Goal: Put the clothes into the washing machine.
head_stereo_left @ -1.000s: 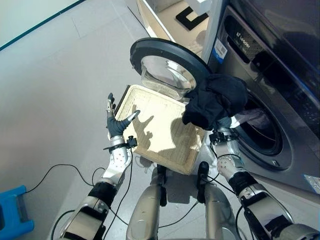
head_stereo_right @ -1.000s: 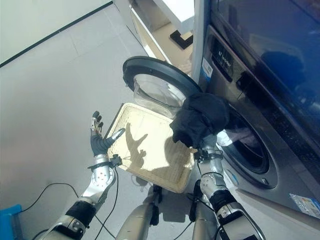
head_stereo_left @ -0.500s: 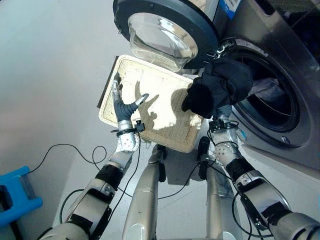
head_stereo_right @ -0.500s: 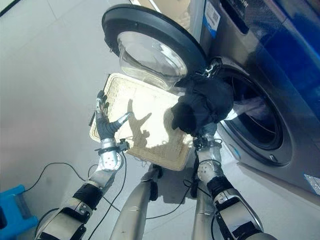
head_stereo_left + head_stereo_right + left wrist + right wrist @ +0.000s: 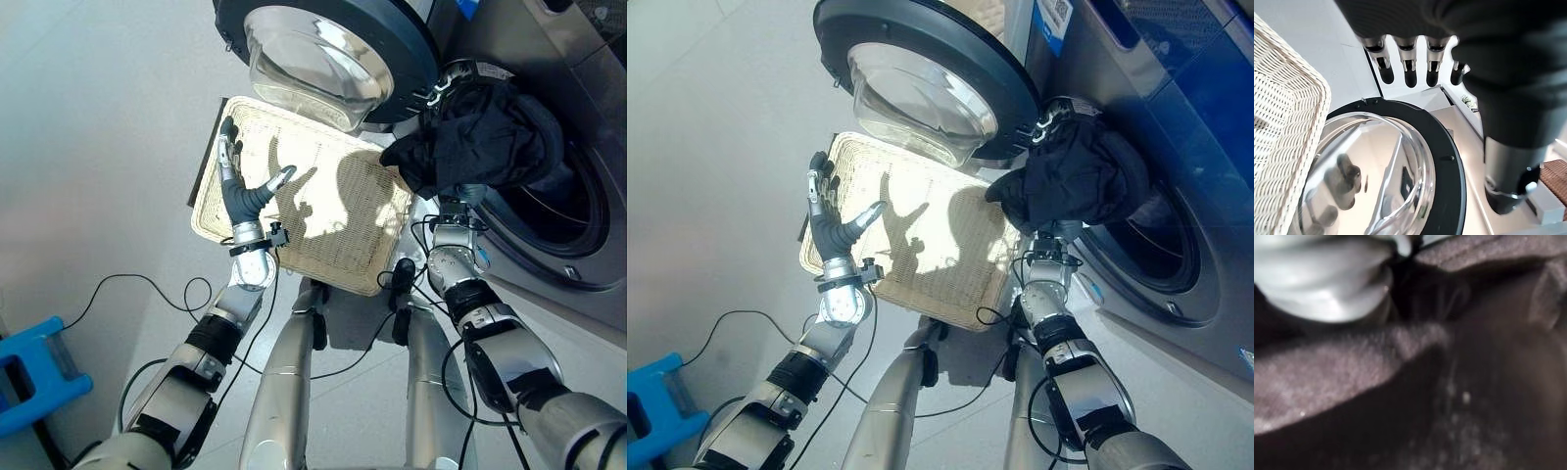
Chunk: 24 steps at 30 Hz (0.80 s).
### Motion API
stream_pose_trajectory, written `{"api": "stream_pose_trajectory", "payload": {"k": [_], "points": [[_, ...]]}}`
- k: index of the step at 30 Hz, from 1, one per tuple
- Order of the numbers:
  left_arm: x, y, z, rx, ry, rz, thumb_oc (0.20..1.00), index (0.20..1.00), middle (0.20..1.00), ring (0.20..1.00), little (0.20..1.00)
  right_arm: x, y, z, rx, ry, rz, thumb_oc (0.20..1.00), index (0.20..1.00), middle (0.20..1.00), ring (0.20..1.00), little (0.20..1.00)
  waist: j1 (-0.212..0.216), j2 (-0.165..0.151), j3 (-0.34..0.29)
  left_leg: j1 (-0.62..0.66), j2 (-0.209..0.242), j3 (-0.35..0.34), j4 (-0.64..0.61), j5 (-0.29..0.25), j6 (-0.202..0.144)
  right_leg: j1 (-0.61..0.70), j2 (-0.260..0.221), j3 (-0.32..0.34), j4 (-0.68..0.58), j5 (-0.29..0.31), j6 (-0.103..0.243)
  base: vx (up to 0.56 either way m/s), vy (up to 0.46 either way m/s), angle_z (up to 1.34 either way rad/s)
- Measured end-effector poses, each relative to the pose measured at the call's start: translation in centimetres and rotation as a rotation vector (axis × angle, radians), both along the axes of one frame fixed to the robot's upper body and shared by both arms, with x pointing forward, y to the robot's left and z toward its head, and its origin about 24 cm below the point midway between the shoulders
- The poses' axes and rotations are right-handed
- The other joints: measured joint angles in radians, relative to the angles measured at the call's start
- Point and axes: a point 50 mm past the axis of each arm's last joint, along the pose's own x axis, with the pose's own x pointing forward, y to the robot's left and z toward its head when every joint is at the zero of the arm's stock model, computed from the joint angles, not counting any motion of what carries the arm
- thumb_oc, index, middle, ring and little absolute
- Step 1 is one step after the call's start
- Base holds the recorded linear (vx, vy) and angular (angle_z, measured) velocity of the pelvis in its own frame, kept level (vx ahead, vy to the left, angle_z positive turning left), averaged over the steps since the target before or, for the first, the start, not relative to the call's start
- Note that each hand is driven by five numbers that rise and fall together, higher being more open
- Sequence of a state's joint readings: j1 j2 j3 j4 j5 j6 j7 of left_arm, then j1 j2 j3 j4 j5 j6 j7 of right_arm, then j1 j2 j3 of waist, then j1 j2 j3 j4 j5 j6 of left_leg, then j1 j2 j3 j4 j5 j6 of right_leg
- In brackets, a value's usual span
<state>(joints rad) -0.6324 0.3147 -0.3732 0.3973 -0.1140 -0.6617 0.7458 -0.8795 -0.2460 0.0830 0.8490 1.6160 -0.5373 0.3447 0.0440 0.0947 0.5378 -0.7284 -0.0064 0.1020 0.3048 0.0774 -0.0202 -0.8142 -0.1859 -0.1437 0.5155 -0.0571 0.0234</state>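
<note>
The left hand, fingers close together and thumb apart, hangs over the flat pale wicker basket; its wrist view adds the round glass washing-machine door. The right hand's grip is hidden inside the bunched black garment at the drum opening's rim.

1. The left hand is raised on an upright forearm, palm facing inward.
2. Its fingers are straight and held close together, pointing up; the thumb sticks out to the side, well apart from them. Nothing lies between thumb and fingers.
3. The right arm reaches up from the lower right, forearm near upright.
4. The right hand is buried in a dark garment draped over the wrist; its fingers are hidden.
</note>
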Motion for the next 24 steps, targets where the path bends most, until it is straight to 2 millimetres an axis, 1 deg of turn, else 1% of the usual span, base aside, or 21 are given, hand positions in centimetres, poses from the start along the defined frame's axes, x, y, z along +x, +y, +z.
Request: {"api": "stream_pose_trajectory", "payload": {"k": [2, 4, 6, 8, 10, 12, 14, 16, 18, 21, 24], "points": [[-0.2, 0.2, 0.8, 0.0, -0.03, -0.009, 1.0, 1.0, 1.0, 1.0, 1.0, 0.4, -0.7, 0.2, 0.086, 0.013, -0.006, 0.2, 0.2, 0.2, 0.2, 0.2, 0.001, 0.002, 0.0, -0.001, -0.002, 0.004, 0.0, -0.002, 0.003, -0.004, -0.004, 0.002, 0.004, -0.001, 0.002, 0.0, 0.0, 0.0], [-0.3, 0.4, 1.0, -0.011, -0.037, -0.016, 1.0, 1.0, 1.0, 1.0, 1.0, 0.5, -1.2, 0.3, 0.15, 0.012, -0.01, 0.2, 0.2, 0.2, 0.2, 0.2, 0.001, 0.002, 0.0, -0.003, -0.004, 0.004, 0.0, -0.001, 0.003, -0.006, -0.005, 0.002, 0.005, -0.001, 0.003, 0.0, 0.0, 0.0], [-0.4, 0.6, 1.3, -0.014, -0.046, -0.02, 1.0, 1.0, 1.0, 1.0, 1.0, 0.6, -2.2, 0.2, 0.218, 0.019, -0.032, 0.2, 0.2, 0.2, 0.2, 0.2, 0.005, 0.003, 0.0, -0.006, -0.004, 0.004, 0.0, -0.002, 0.004, -0.009, -0.006, 0.002, 0.006, -0.003, 0.003, 0.02, -0.01, 0.01], [-0.4, 0.7, 1.4, -0.023, -0.044, -0.022, 1.0, 1.0, 1.0, 1.0, 1.0, 0.6, -2.9, 0.4, 0.233, 0.029, -0.047, 0.2, 0.2, 0.2, 0.2, 0.2, 0.006, 0.003, 0.0, -0.01, -0.005, 0.003, 0.002, 0.002, 0.009, -0.011, -0.006, 0.001, 0.007, 0.0, -0.002, 0.02, -0.019, 0.0], [-0.4, 0.7, 1.4, -0.023, -0.044, -0.022, 1.0, 1.0, 1.0, 1.0, 1.0, 0.6, -2.9, 0.4, 0.233, 0.029, -0.047, 0.2, 0.2, 0.2, 0.2, 0.2, 0.006, 0.003, 0.0, -0.01, -0.005, 0.003, 0.002, 0.002, 0.009, -0.011, -0.006, 0.001, 0.007, 0.0, -0.002, 0.0, 0.0, 0.0], [-0.2, 0.9, 1.5, -0.008, -0.034, -0.018, 1.0, 1.0, 1.0, 1.0, 1.0, 0.5, -5.4, 0.3, 0.255, 0.087, -0.099, 0.2, 0.2, 0.2, 0.2, 0.2, 0.013, 0.003, 0.0, -0.018, -0.003, -0.003, 0.018, -0.007, 0.009, -0.01, -0.005, -0.003, 0.012, 0.001, -0.002, -0.03, -0.084, 0.01], [-0.1, 0.8, 1.9, 0.0, -0.043, -0.025, 1.0, 1.0, 1.0, 1.0, 1.0, 0.5, -7.4, 0.3, 0.271, 0.155, -0.123, 0.2, 0.2, 0.2, 0.2, 0.2, 0.024, 0.003, 0.0, -0.03, -0.001, -0.008, 0.027, -0.009, 0.009, -0.015, -0.003, -0.008, 0.008, 0.002, -0.003, -0.02, -0.055, 0.03], [-0.1, 1.0, 1.9, 0.01, -0.038, -0.021, 1.0, 1.0, 1.0, 1.0, 1.0, 0.4, -8.1, 0.3, 0.289, 0.185, -0.112, 0.2, 0.2, 0.2, 0.2, 0.2, 0.025, 0.004, 0.0, -0.041, -0.001, -0.011, 0.03, -0.009, 0.009, -0.022, -0.003, -0.012, 0.003, 0.003, -0.003, 0.0, -0.011, 0.02], [-0.1, 1.0, 1.8, 0.015, -0.034, -0.02, 1.0, 1.0, 1.0, 1.0, 1.0, 0.5, -8.0, 0.3, 0.294, 0.191, -0.105, 0.2, 0.2, 0.2, 0.2, 0.2, 0.025, 0.004, 0.0, -0.042, -0.001, -0.011, 0.03, -0.01, 0.009, -0.023, -0.002, -0.009, 0.002, 0.004, -0.003, 0.0, -0.005, -0.03], [-0.1, 0.8, 1.9, 0.018, -0.034, -0.032, 1.0, 1.0, 1.0, 1.0, 1.0, 0.8, -7.2, -0.9, 0.295, 0.27, -0.048, 0.2, 0.2, 0.2, 0.2, 0.2, 0.022, 0.004, 0.0, -0.049, 0.003, -0.009, 0.029, -0.01, 0.009, -0.03, 0.004, -0.006, -0.007, 0.009, -0.003, 0.0, 0.01, -0.05], [-0.1, 0.5, 1.7, 0.026, -0.028, -0.04, 1.0, 1.0, 1.0, 1.0, 1.0, 0.8, -6.7, -1.8, 0.307, 0.296, -0.031, 0.2, 0.2, 0.2, 0.2, 0.2, 0.023, 0.004, 0.0, -0.05, 0.005, -0.008, 0.026, -0.011, 0.008, -0.031, 0.007, -0.006, -0.012, 0.009, -0.004, 0.0, 0.007, -0.01]]}}
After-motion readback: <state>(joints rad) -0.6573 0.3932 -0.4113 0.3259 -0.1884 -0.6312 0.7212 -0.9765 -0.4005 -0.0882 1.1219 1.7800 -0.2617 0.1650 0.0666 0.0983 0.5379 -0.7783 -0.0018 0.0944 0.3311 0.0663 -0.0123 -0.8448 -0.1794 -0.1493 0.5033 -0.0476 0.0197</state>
